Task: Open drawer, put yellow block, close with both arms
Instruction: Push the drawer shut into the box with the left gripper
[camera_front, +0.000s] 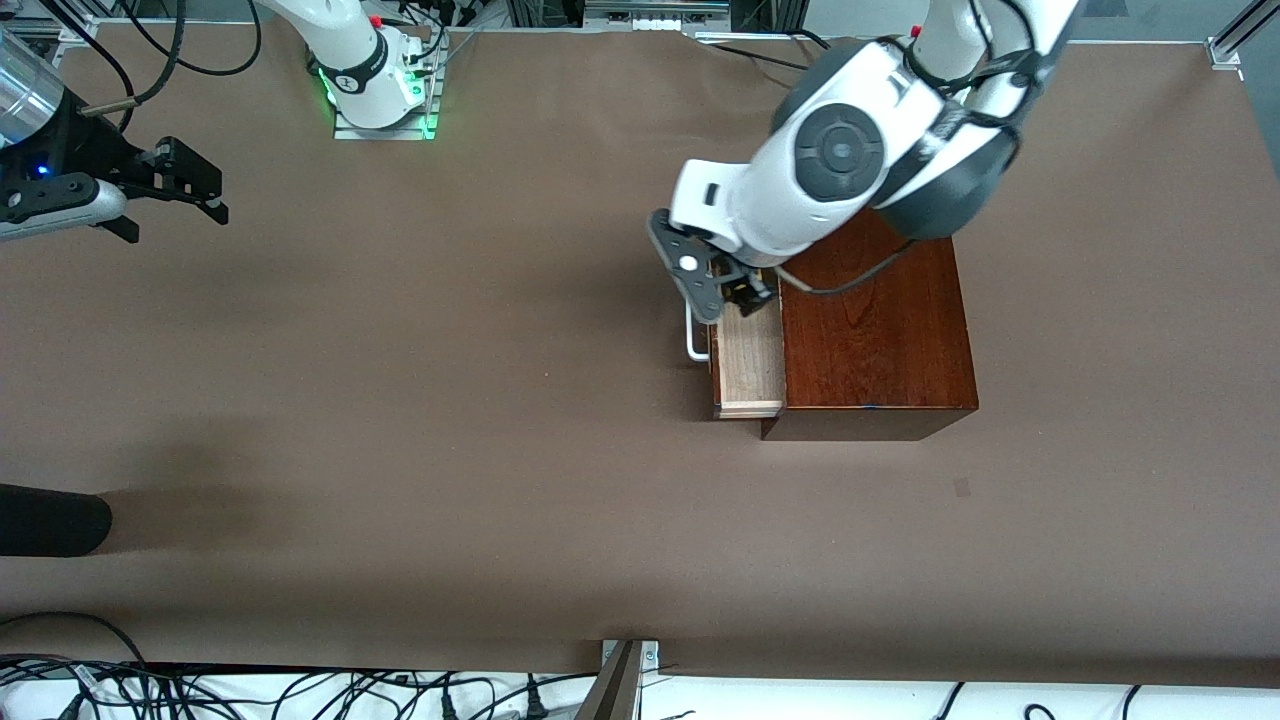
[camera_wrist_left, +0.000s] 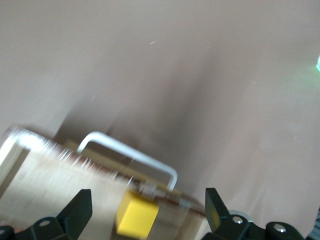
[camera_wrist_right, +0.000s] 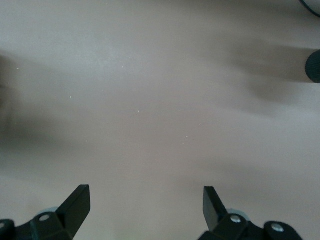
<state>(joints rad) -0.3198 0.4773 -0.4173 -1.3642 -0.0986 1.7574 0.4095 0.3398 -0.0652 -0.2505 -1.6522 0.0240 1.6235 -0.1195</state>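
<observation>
The dark reddish-brown wooden box (camera_front: 875, 330) stands toward the left arm's end of the table. Its drawer (camera_front: 752, 368) is pulled out, pale wood inside, with the white loop handle (camera_front: 694, 338) on its front. The yellow block (camera_wrist_left: 136, 215) lies in the drawer just inside the front panel, by the handle (camera_wrist_left: 131, 154). My left gripper (camera_wrist_left: 148, 201) hangs open over the drawer, its fingers (camera_wrist_left: 79, 209) wide on either side of the block and apart from it. My right gripper (camera_front: 195, 190) waits open over bare table at the right arm's end, nothing between its fingers (camera_wrist_right: 77, 202).
The brown table cover (camera_front: 450, 420) spreads wide between the box and the right gripper. A black rounded object (camera_front: 50, 522) pokes in at the table's edge near the front camera, at the right arm's end. Cables run along the front edge.
</observation>
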